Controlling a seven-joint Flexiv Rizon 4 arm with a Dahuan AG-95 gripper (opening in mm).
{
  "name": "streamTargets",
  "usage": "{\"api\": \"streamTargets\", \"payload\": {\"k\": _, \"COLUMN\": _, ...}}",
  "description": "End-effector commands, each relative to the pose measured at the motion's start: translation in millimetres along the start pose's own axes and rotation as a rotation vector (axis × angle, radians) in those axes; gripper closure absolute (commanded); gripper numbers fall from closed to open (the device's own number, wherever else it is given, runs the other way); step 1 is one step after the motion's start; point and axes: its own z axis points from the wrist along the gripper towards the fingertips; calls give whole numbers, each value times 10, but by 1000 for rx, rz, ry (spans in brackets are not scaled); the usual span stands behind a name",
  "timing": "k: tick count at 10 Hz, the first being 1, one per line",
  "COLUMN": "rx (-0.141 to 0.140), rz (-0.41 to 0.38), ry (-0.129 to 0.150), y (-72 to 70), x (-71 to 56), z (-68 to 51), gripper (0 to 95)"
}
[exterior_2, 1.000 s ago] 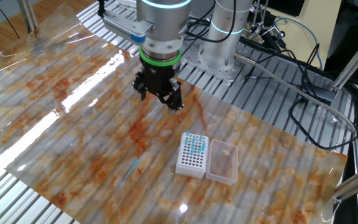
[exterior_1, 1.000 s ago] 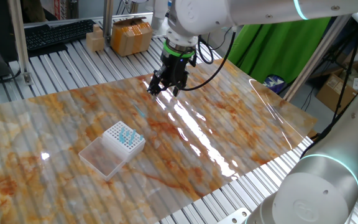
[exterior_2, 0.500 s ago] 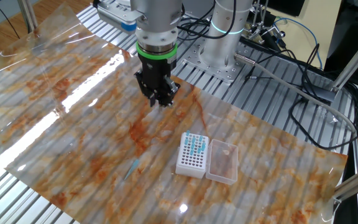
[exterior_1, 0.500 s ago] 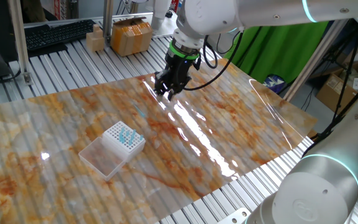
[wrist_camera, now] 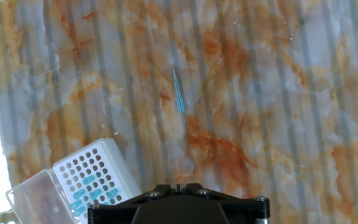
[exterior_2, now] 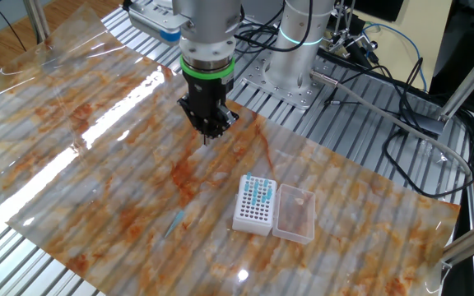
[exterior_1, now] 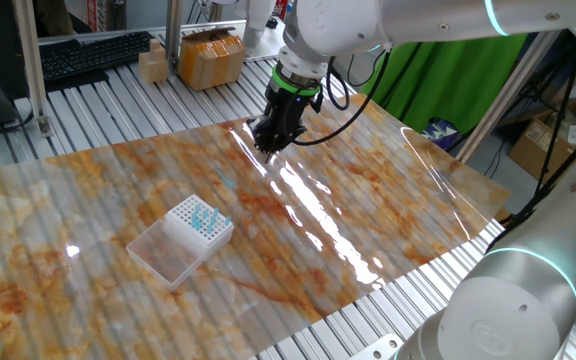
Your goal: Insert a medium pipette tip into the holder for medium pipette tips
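Observation:
The medium pipette tip (wrist_camera: 178, 93) is a thin bluish sliver lying flat on the marbled sheet. It also shows in the other fixed view (exterior_2: 176, 220) and faintly in one fixed view (exterior_1: 226, 183). The holder (exterior_2: 255, 204) is a small white gridded box with a cluster of light-blue tips; its clear lid (exterior_2: 295, 212) lies open beside it. The holder also shows in one fixed view (exterior_1: 198, 222) and the hand view (wrist_camera: 95, 171). My gripper (exterior_2: 208, 136) hangs above the sheet, well away from both, fingers together and empty. It also shows in one fixed view (exterior_1: 268, 145) and the hand view (wrist_camera: 178, 185).
A glossy marbled sheet (exterior_2: 97, 140) covers the slatted table. Cardboard boxes (exterior_1: 211, 55) and a keyboard (exterior_1: 93, 52) sit at the far edge. My arm's own base (exterior_2: 303, 49) and cables (exterior_2: 401, 123) stand behind the gripper.
The gripper's fingers have closed from spread apart to together. The tip and holder have not moved.

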Motion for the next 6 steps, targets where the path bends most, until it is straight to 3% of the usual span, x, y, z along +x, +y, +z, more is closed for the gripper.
{"api": "streamTargets", "payload": {"k": 1, "rx": 6, "rz": 9, "ry": -14, "y": 9, "x": -6, "z": 36, "gripper": 950}}
{"api": "streamTargets", "payload": {"k": 6, "rx": 14, "rz": 27, "ry": -49, "y": 41, "x": -52, "z": 199, "gripper": 950}}
